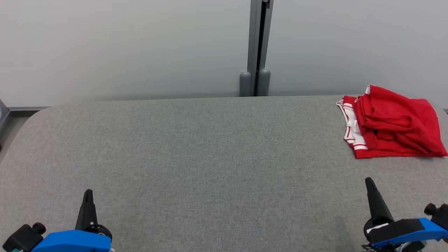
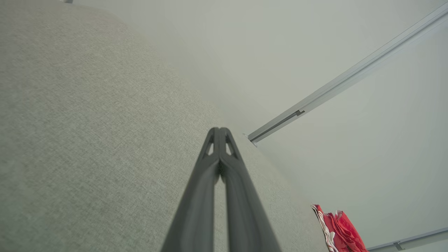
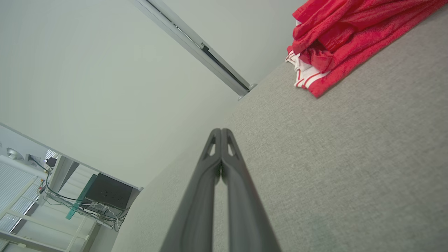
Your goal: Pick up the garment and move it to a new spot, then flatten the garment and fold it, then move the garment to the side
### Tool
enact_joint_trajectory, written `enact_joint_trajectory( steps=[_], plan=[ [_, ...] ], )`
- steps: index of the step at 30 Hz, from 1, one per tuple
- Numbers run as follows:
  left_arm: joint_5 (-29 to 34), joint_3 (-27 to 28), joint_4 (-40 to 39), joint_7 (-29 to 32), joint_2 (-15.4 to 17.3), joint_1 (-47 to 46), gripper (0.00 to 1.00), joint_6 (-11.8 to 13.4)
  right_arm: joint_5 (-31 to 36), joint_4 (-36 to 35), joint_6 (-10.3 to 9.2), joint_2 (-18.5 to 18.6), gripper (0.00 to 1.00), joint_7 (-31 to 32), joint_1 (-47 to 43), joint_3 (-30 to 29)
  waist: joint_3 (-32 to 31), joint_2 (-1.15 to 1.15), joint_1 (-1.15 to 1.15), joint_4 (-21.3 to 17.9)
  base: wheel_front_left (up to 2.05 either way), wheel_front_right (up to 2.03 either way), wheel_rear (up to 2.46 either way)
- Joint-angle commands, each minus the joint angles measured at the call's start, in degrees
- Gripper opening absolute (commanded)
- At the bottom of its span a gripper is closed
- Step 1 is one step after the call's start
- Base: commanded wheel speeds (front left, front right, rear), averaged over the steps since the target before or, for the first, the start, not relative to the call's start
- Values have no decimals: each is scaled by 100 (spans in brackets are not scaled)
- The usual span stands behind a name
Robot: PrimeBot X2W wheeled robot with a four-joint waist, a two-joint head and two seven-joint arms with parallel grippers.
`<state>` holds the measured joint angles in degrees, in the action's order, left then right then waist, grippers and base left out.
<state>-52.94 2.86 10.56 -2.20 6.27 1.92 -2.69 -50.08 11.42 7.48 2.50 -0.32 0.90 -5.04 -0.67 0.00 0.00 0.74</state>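
Observation:
The garment is red with white-striped trim, lying folded in a loose bundle at the far right of the grey table. It also shows small in the left wrist view and large in the right wrist view. My left gripper rests at the lower left, shut and empty, far from the cloth. My right gripper sits at the lower right, a short way in front of the garment, shut with nothing in it. In both wrist views the gripper tips are pressed together over bare fabric.
A pale wall stands behind the table, with a grey vertical post at its middle. Left of the table's rounded edge, a dark box and cables sit raised off the floor.

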Motion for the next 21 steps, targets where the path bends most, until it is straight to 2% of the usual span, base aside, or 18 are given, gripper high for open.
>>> enact_joint_trajectory(
  steps=[1, 21],
  plan=[
    [-150, 33, -43, 29, 10, -197, 0, -42, -180, -46, 1, 37, 0, 27, 137, -20, 1, 0, 0, -1, 0, 0, 0],
    [-1389, 152, 86, 318, -105, -420, 0, -196, -1510, 55, 2, 43, 0, 246, 286, -65, 23, 0, 0, -20, 0, 0, 0]
  ],
)
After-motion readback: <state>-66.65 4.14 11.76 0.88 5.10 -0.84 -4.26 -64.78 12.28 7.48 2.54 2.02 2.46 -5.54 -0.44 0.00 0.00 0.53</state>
